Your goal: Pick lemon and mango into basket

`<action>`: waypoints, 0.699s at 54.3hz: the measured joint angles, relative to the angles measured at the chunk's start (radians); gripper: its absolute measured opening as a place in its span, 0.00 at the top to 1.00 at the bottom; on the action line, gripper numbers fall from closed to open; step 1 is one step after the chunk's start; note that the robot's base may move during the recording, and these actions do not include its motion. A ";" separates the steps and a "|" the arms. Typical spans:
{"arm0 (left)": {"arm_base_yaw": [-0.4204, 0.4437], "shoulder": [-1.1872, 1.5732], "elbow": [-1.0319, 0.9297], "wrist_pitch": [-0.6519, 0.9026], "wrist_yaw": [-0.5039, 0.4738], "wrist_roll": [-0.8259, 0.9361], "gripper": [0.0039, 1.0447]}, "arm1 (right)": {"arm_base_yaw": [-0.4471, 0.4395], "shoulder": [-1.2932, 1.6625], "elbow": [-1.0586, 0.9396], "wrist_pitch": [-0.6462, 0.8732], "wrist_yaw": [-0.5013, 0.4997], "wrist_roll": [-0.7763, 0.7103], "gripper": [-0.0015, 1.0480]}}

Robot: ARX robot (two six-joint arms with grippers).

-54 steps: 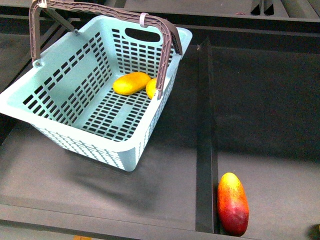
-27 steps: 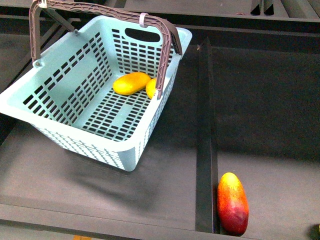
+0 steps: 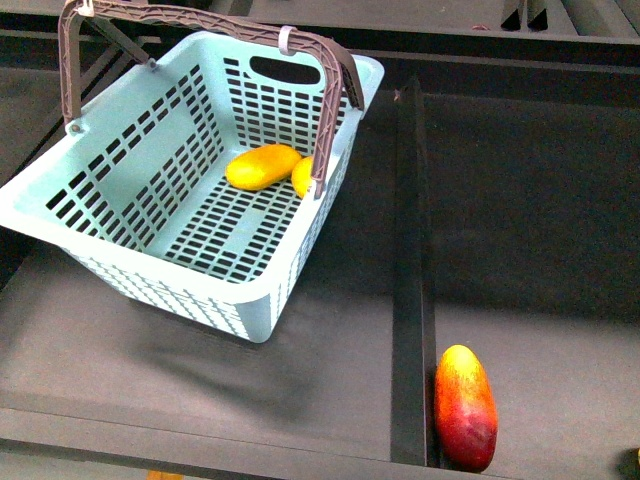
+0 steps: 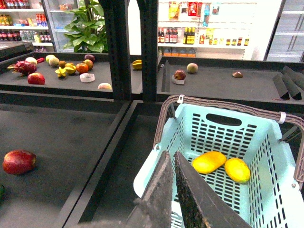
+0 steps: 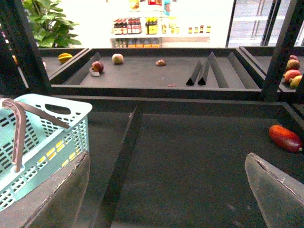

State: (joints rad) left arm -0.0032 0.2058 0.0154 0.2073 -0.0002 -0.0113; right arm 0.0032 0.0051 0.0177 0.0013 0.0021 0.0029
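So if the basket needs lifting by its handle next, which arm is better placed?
Probably the left. Its gripper hangs shut just before the basket, handle close ahead. The right gripper is open, with the basket off to one side.

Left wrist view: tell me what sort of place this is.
Probably a shop's produce section, perhaps a mock one: loose fruit lies on dark display shelves, bottled goods line the far wall, and a shopping basket holds a mango and lemon.

The basket [image 3: 130, 200] handle hides most of the lemon [image 3: 302, 176] in front view
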 joint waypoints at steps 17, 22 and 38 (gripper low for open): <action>0.000 -0.199 0.000 -0.204 0.000 0.000 0.97 | 0.000 0.000 0.000 0.000 0.000 0.000 0.08; 0.000 -0.200 0.000 -0.204 0.000 0.000 0.97 | 0.000 0.000 0.000 0.000 0.000 0.000 0.08; 0.000 -0.200 0.000 -0.204 0.000 0.000 0.72 | 0.000 0.000 0.000 0.000 0.000 0.000 0.08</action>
State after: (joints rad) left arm -0.0032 0.0063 0.0158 0.0032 0.0002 -0.0109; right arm 0.0032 0.0048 0.0177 0.0013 0.0021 0.0029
